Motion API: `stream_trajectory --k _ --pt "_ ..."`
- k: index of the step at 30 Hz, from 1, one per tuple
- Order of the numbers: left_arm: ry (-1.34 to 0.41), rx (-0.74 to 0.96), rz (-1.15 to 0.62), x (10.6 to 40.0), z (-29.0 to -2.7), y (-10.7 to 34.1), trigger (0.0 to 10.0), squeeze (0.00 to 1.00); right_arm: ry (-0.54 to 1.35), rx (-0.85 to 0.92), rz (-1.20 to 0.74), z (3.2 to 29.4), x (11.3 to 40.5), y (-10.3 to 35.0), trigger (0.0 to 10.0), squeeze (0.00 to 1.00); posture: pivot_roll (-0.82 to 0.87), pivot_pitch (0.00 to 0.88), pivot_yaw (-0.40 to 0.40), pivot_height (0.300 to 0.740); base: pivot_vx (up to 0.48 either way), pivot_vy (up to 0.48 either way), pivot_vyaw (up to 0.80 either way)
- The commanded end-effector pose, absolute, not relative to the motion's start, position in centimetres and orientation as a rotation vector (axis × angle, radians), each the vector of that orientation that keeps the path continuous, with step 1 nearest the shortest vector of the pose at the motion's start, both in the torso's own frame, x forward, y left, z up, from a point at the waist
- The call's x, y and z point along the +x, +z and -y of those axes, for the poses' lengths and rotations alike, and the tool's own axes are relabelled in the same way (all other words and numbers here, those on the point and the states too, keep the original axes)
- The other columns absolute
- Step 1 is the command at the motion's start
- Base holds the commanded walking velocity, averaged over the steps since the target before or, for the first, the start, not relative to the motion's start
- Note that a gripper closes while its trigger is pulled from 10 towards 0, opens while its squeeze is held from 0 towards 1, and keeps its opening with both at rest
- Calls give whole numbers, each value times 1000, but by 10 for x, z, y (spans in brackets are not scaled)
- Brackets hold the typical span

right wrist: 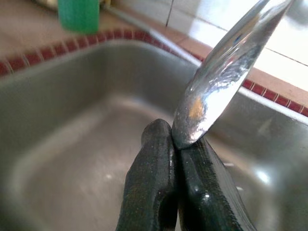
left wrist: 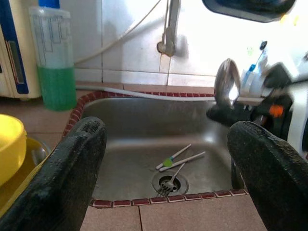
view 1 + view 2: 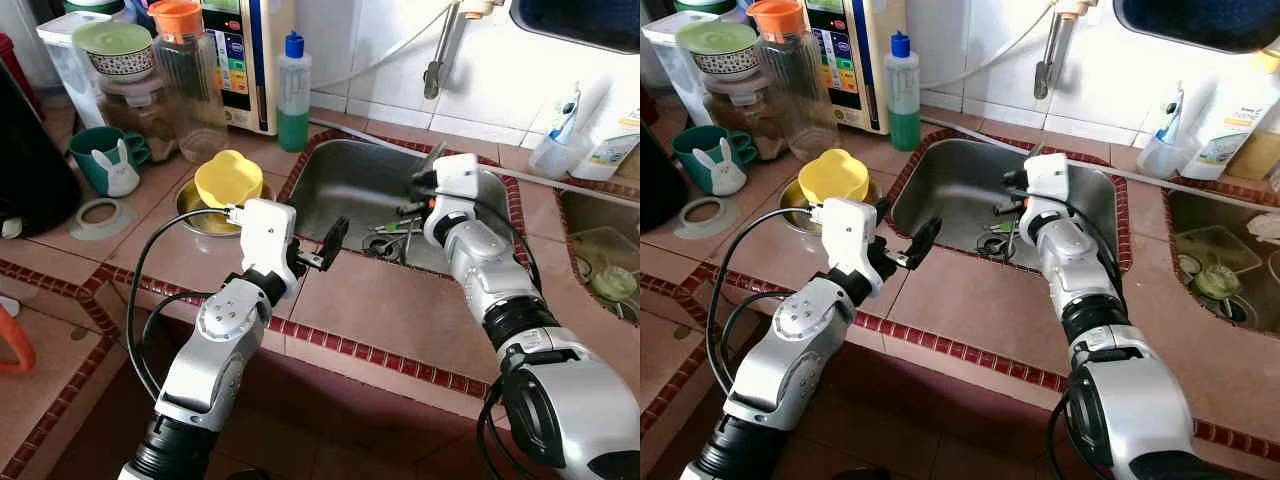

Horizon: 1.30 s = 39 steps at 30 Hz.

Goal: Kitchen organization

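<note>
Right wrist view: right claw (image 1: 175, 144) clenched on spoon (image 1: 226, 72) above sink (image 1: 72, 144); left claw (image 2: 166, 159) released.

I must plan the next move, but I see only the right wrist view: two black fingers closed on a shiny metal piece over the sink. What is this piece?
Observer: A spoon; the right gripper pinches its handle, bowl up, above the sink.
Operator: Is something lying in the sink?
Observer: Yes. A fork lies on the drain, two white sticks beside it.
Operator: Where is the other gripper?
Observer: The left gripper is open, over the counter at the sink's near edge, facing the basin.
</note>
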<state>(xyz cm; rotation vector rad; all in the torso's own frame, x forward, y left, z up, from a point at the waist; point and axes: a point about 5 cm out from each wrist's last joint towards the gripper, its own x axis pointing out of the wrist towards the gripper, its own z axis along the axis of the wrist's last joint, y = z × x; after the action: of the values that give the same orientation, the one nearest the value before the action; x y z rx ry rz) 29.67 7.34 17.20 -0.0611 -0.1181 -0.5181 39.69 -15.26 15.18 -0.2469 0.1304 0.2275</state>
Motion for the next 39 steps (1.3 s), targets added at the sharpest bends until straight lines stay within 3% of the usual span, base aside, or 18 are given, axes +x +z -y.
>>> stream_trajectory --k 1,2,5,6,11,13,14,17,18,19,20,21,39 --pt "-542 -49 141 293 -71 175 10000 1000 236 -336 -186 155 395 141 0 0 217 61 -49 740 0 0 0" --pt "-545 -44 141 293 -71 175 10000 1000 244 -373 -201 155 393 137 510 0 221 61 -49 740 0 0 0" --pt "-551 -37 138 292 -71 175 10000 1000 255 -404 -235 155 391 129 784 0 225 61 -49 740 0 0 0" --pt "-556 -35 132 291 -71 174 10000 1000 260 -431 -244 155 391 128 1490 0 228 62 -47 740 0 0 0" --pt "-568 -30 124 290 -71 173 10000 1000 269 -481 -263 157 391 127 1137 0 230 60 -45 740 0 0 0" --pt "-574 -30 125 289 -71 173 10000 1000 283 -504 -278 157 390 125 4667 0 230 58 -46 740 0 0 0" --pt "-576 -30 126 289 -70 173 10000 1000 290 -526 -291 157 390 124 10000 0 229 58 -46 740 0 0 0" --pt "-582 -31 127 289 -69 173 10000 1000 301 -544 -310 158 389 122 10000 0 229 56 -47 740 0 0 0" --pt "-583 -32 127 289 -69 173 10000 1000 304 -542 -317 158 389 121 10000 678 229 55 -48 740 0 0 0" --pt "-584 -32 126 289 -69 173 10000 1000 307 -544 -324 159 388 120 10000 843 228 55 -48 740 0 0 0" --pt "-584 -32 126 288 -68 173 10000 1000 310 -545 -328 159 388 119 10000 843 228 55 -48 740 0 0 0" --pt "-585 -32 125 288 -68 173 10000 1000 313 -541 -333 159 387 118 10000 1000 229 54 -49 740 0 0 0" --pt "-578 -36 124 289 -69 172 10000 1000 360 -523 -372 157 383 110 10000 1000 228 48 -55 740 0 0 0"
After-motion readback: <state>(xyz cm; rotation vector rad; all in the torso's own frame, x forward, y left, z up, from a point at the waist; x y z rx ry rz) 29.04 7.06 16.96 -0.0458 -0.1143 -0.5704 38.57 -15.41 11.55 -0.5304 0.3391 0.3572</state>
